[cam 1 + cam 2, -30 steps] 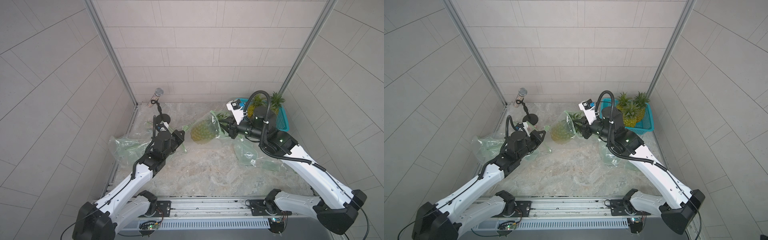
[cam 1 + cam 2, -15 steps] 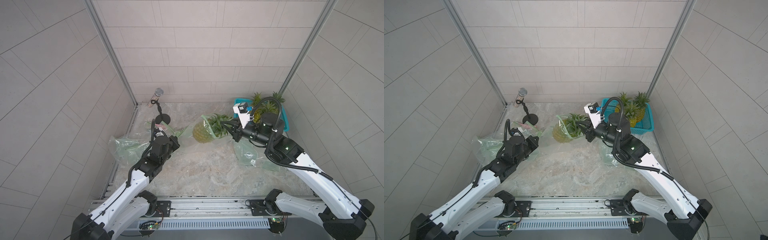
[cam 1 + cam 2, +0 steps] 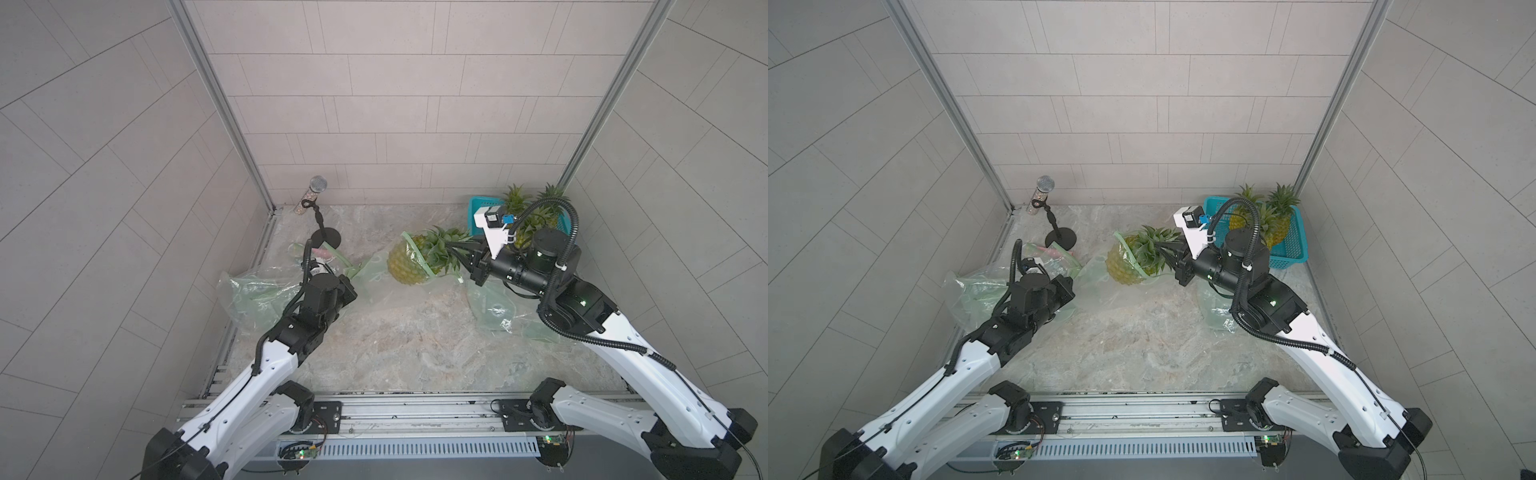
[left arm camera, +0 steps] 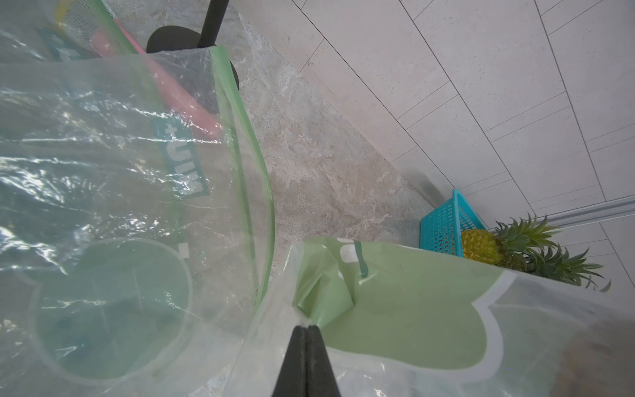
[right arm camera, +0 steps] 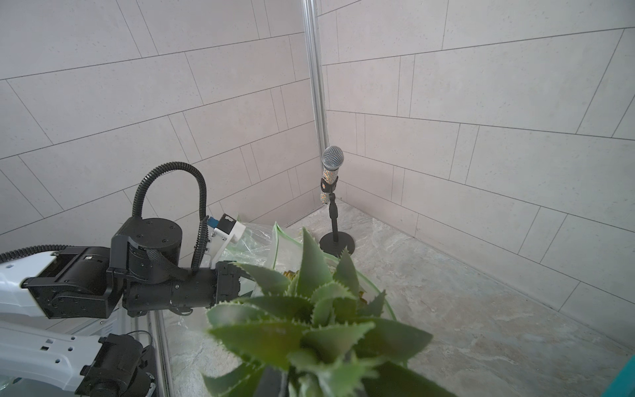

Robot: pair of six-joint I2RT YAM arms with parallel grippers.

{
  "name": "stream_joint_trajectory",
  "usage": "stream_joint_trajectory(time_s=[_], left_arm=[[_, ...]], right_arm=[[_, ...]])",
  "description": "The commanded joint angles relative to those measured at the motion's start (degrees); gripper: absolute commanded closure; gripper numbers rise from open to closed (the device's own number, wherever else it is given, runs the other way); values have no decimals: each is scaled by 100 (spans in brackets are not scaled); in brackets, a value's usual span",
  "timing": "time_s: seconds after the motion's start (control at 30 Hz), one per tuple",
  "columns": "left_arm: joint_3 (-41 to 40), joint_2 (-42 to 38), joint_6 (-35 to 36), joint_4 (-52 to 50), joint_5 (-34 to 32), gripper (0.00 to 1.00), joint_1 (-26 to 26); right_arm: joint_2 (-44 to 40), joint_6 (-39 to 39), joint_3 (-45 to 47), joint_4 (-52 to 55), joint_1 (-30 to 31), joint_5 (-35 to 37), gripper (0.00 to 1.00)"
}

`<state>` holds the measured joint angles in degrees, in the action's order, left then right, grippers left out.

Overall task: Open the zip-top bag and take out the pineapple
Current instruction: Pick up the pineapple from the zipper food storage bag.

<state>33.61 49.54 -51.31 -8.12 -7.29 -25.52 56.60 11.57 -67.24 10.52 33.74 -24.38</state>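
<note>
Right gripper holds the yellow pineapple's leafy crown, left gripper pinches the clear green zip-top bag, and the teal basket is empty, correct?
No: both top views show the teal plastic basket holding more pineapples. The right gripper on the crown of the yellow pineapple and the left gripper on the clear green zip-top bag are right.

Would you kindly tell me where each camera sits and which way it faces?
Top views: high above the front rail, looking down at the table; both arms show, right gripper holding the pineapple by its crown.
Left wrist: on the left arm, facing along the shut left gripper pinching the zip-top bag, toward the basket.
Right wrist: on the right arm, facing over the crown toward the left arm and microphone.
Shared: all show the microphone stand.
</note>
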Motion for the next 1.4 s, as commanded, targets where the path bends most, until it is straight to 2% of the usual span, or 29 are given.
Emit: stream_joint_trajectory(time_s=[0.0, 1.37], left_arm=[[-30, -61, 195, -167, -210, 100, 40], [50, -82, 134, -806, -883, 100, 89]], right_arm=[[-344, -15, -133, -1052, 11, -28, 100], [-993, -202, 313, -1312, 14, 370, 100]])
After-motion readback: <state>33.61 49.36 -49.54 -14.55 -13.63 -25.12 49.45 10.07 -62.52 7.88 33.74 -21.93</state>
